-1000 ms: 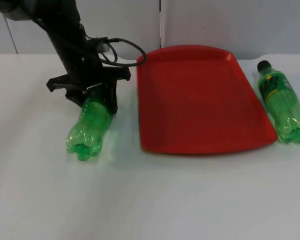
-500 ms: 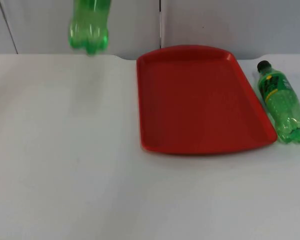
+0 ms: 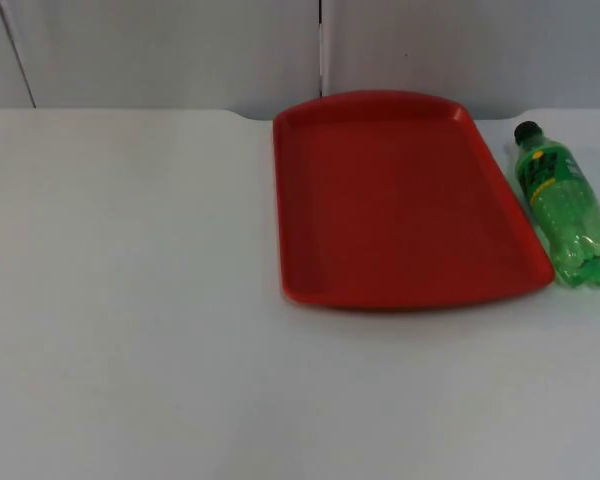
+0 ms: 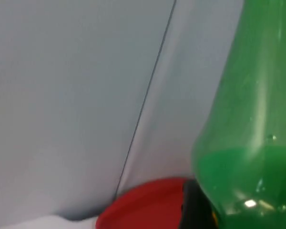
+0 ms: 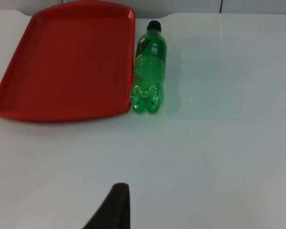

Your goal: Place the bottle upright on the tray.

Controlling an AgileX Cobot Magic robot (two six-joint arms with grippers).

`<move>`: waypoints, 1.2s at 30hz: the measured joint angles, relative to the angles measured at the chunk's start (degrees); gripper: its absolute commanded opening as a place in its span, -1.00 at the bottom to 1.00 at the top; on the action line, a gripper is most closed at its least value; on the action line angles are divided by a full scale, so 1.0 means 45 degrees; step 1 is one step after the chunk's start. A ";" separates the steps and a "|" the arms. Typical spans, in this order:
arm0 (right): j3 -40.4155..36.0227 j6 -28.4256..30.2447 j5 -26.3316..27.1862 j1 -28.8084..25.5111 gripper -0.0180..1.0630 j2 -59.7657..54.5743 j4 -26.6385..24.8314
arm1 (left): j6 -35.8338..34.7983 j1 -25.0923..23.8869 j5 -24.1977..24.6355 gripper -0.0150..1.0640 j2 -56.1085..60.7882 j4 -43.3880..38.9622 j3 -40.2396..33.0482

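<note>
Gone from the top view since half a second ago: the held bottle (image 4: pixel 250 143), which hung at the upper edge then and a second ago lay on the worktop (image 3: pixel 130 330) under the left arm. Left wrist view has that green bottle up close, in front of the grey partition wall (image 4: pixel 62 95), with the red tray's (image 4: pixel 143 202) edge below it. A black fingertip (image 4: pixel 195 210) sits against the bottle's side; left gripper looks clenched on it, bottle lifted off the worktop. Label edge visible partway along the bottle.

Tray lies flat on the worktop, nothing on it, far edge near the wall. Second green bottle (image 3: pixel 565 205) lies on its side just beside the tray's right edge, black cap pointing to the wall, base toward the near side, yellow-green label near the neck. Right wrist view looks down on this lying bottle and the tray; one black fingertip (image 5: pixel 115 207) hangs over bare worktop, well apart from both. Right gripper's fingers: cannot tell.
</note>
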State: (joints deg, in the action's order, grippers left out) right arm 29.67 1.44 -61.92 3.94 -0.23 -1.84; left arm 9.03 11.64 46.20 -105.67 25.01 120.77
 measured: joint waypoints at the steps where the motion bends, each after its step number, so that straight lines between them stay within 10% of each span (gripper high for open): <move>1: 0.0000 0.0000 0.0000 0.0000 0.97 0.0000 0.0000 | 0.0173 0.0000 -0.0205 -0.97 0.0195 0.0155 -0.0179; 10: 0.0000 0.0000 0.0000 0.0000 0.97 0.0000 0.0000 | 0.1961 0.0000 -0.2100 -0.97 0.1951 0.1410 -0.2824; 23: 0.0000 0.0000 0.0000 0.0000 0.97 0.0000 0.0000 | 0.6397 0.0729 -0.9616 -0.97 0.3935 0.4750 -0.9873; 29: 0.0000 0.0000 0.0000 0.0000 0.97 0.0000 0.0000 | 0.6536 0.2003 -1.2343 -0.97 0.3935 0.3867 -1.1253; 36: 0.0000 0.0000 0.0000 0.0000 0.97 0.0000 0.0000 | 0.6558 0.2848 -1.3031 -0.97 0.3909 0.2237 -1.1332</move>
State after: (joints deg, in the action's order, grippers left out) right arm 29.67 1.44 -61.92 3.94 -0.23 -1.84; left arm 38.54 24.46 -12.44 -88.07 35.08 69.77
